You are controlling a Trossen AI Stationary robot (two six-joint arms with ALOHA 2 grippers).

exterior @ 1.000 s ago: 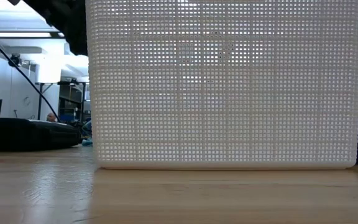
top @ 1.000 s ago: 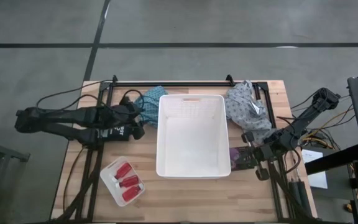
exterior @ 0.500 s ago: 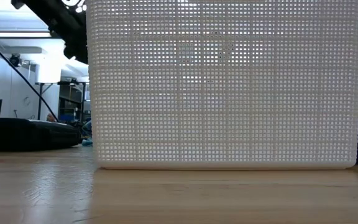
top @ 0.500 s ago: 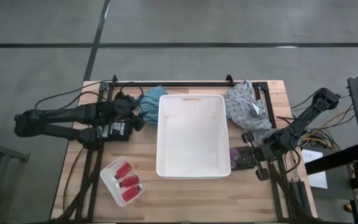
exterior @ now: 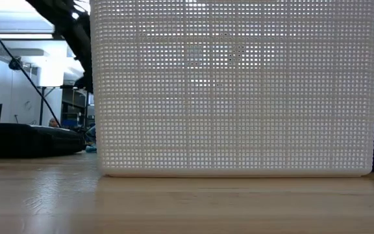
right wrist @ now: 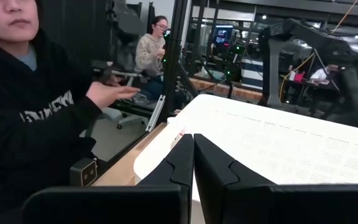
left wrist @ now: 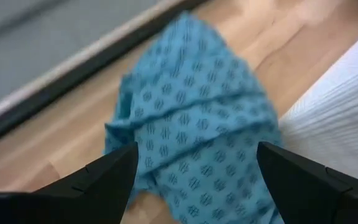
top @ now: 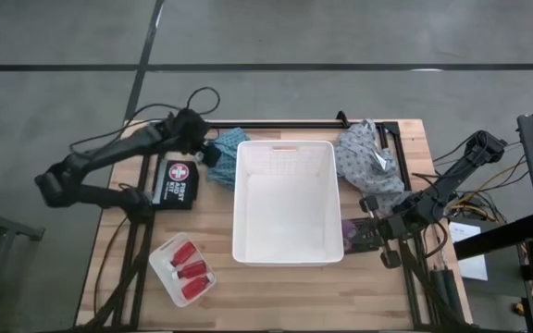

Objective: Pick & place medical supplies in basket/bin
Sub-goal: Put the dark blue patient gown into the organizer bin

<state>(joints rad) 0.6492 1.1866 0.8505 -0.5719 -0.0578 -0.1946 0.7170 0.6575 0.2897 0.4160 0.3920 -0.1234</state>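
Observation:
The large white basket [top: 288, 199] stands mid-table, and its slotted wall [exterior: 232, 88] fills the low view. A teal patterned cloth [top: 220, 150] lies bunched at its far left corner, a grey patterned cloth [top: 368, 159] at its far right. My left gripper [top: 199, 141] is open and hovers over the teal cloth [left wrist: 191, 124], its fingers on either side of it without touching. Red bottles with white caps [top: 189, 270] lie in a small shallow tray [top: 167, 255] near the left front. My right gripper [top: 366, 231] is shut beside the basket's near right corner, by a small purple thing [top: 349, 226].
A black first-aid pouch [top: 179, 183] lies left of the basket. A black rail [top: 257, 124] runs along the far edge. In the right wrist view, past the shut fingers [right wrist: 193, 163], a person in a black top [right wrist: 30, 112] sits beyond the table; another sits farther off.
My left arm has swung from over the black pouch toward the table's far edge and come down a little, ending above the teal cloth; the pouch now shows whole. The right arm, the basket and the supplies have kept still.

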